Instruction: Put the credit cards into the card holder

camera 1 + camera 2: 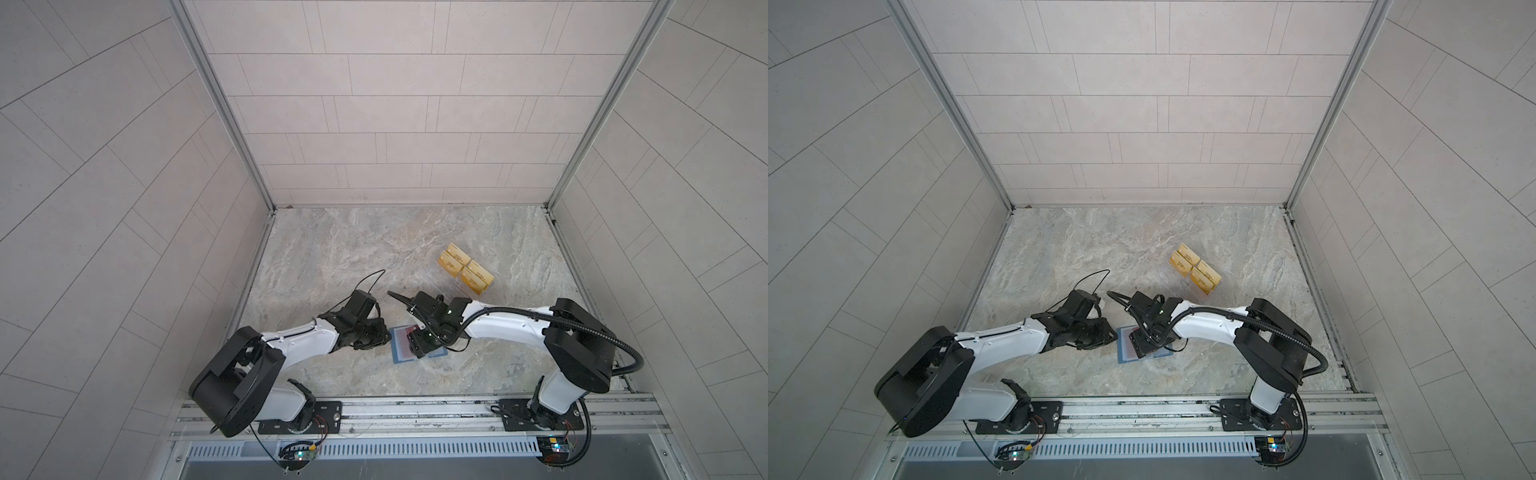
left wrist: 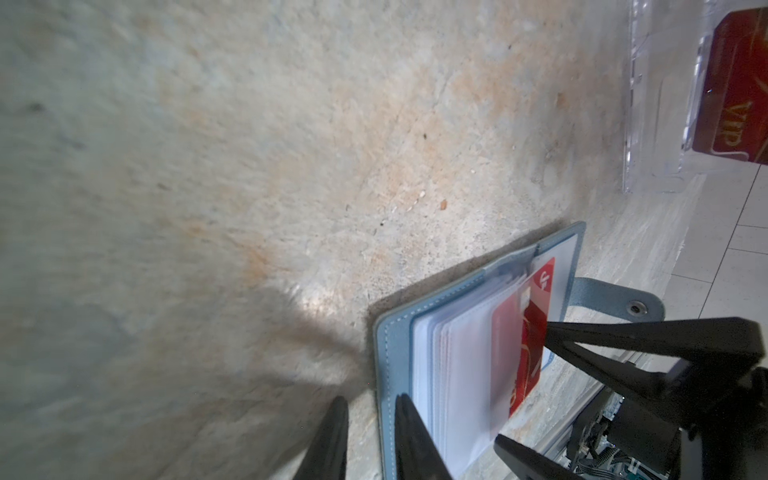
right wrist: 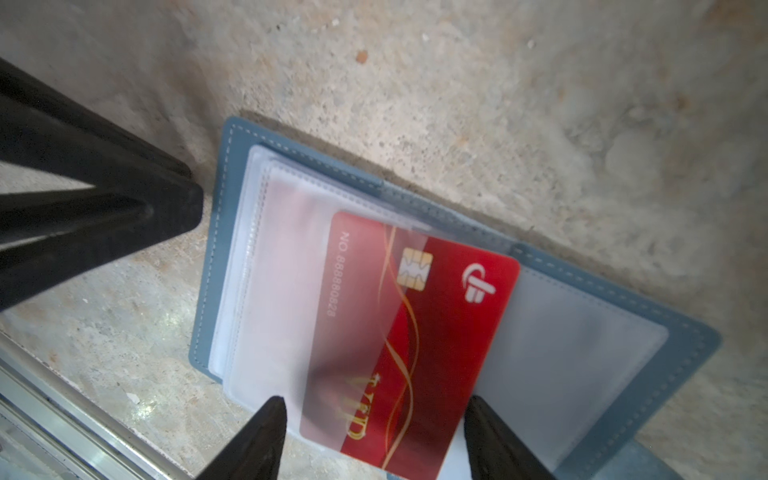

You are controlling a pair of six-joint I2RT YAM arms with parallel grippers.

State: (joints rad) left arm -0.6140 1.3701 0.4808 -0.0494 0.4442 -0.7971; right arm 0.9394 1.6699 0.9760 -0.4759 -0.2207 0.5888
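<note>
red vip card [image 3: 415, 332] looks stiff, slick (pinch long edges); right gripper [image 3: 374, 400] straddles it fingers apart, left gripper [image 2: 370, 398] barely parted.

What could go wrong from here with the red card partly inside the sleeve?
The red card is about half inside the clear sleeve; pushing may buckle that sleeve. The left gripper stands at the edge of the card holder, not visibly pinning it, so it could slide.

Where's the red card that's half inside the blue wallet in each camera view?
Both top views: red card, a sliver at lower centre, mostly covered.
Left wrist: face visible at a slant, half under a clear sleeve.
Right wrist: face up, half under a sleeve.
Shared landmark: blue card holder.
</note>
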